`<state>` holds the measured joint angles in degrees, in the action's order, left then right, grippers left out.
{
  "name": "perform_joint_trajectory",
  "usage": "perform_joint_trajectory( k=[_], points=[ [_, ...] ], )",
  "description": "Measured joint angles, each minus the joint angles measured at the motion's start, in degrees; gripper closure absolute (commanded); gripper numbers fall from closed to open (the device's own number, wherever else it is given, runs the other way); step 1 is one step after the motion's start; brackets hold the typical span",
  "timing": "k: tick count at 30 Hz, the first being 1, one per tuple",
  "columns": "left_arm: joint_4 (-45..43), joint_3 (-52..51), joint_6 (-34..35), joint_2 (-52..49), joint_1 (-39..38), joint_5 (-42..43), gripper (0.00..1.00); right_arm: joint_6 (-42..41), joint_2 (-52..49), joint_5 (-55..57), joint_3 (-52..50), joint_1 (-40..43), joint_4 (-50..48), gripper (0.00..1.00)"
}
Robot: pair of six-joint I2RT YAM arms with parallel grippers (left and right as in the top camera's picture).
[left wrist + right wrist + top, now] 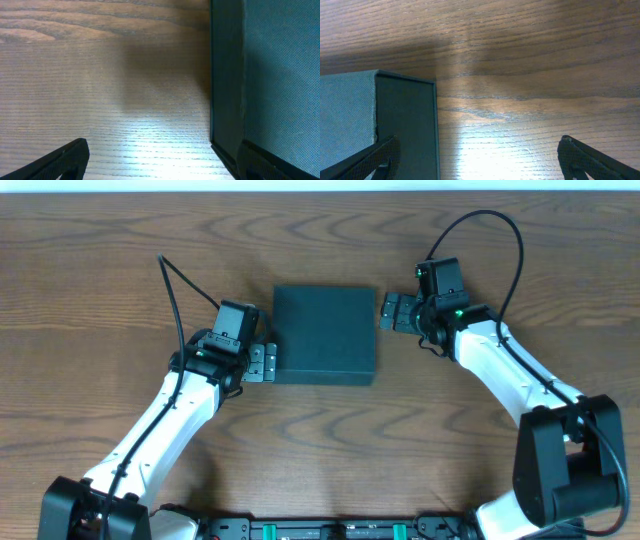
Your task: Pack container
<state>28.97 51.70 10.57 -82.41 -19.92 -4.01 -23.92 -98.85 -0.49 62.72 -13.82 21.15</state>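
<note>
From overhead I see the container point(325, 333) sitting near the middle of the wooden surface point(120, 240), its flat lid down, with one arm on each side of it. My left end effector point(262, 363) is just beside the container's near left corner, jaws spread wide and holding nothing. In the left wrist view the container's dark side wall stands just inside the right finger. I cannot tell whether that finger touches it. My right end effector point(392, 311) is just beside the far right corner, also wide open and empty. In the right wrist view that corner shows just inside one of its fingertips point(375, 157), and bare wood fills the rest of the gap.
</note>
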Motion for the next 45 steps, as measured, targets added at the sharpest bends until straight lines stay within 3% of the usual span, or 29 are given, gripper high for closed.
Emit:
perform_joint_trajectory(
  k=[7, 11, 23, 36, 45],
  points=[
    [0.7, 0.0, 0.4, 0.7, 0.0, 0.2, 0.05, 0.0, 0.2, 0.1, 0.0, 0.2, -0.9, 0.01],
    [1.2, 0.0, -0.1, 5.9, 0.0, 0.5, 0.05, 0.4, 3.5, 0.7, 0.0, 1.0, -0.7, 0.01],
    [13.6, 2.4, -6.4, 29.3, -0.2, 0.9, 0.05, 8.0, 34.9, 3.7, 0.1, 0.8, 13.5, 0.01],
    [27.2, 2.4, -5.4, 51.7, -8.6, 0.1, 0.05, 10.6, 71.2, 5.1, 0.5, -6.6, 36.0, 0.01],
    [30.4, 2.4, -1.1, 54.9, -8.7, -2.8, 0.05, 10.6, 78.7, 4.9, 0.5, -6.7, 38.4, 0.01]
  ],
)
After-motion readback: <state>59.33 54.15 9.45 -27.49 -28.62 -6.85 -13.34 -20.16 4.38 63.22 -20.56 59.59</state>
